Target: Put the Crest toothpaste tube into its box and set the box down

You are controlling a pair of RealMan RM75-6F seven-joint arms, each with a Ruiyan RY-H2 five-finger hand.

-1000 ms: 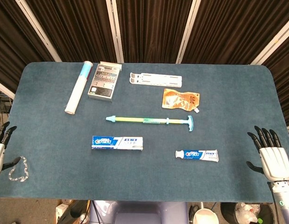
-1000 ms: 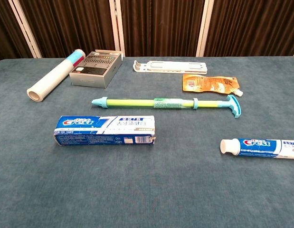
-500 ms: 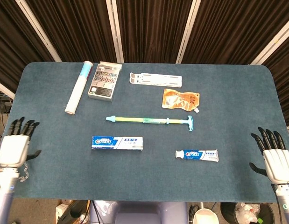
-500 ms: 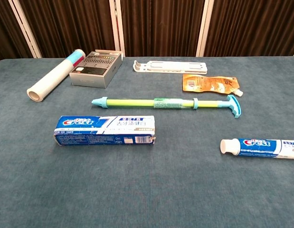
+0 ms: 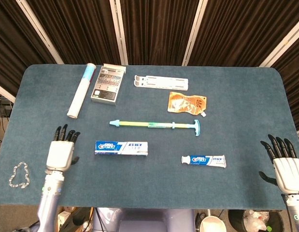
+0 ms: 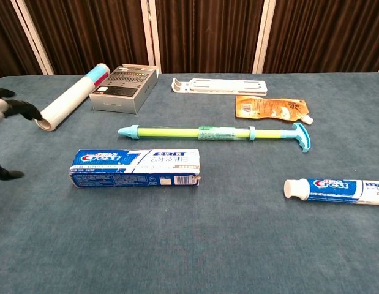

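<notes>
Crest toothpaste tube (image 5: 204, 160) and its box (image 5: 121, 148) both lie flat on the blue table (image 5: 246, 96), apart from each other, with neither of my hands on them.

My left hand (image 5: 61, 150) hovers just beside the box's left end, fingers spread, holding nothing; in the chest view only its dark fingertips (image 6: 27, 110) show at the left edge, a little above the table top. My right hand (image 5: 286, 166) is at the table's right edge, well apart from the tube, fingers apart and empty. Between box and tube, further back, lies the long green pump rod (image 5: 155, 125).
</notes>
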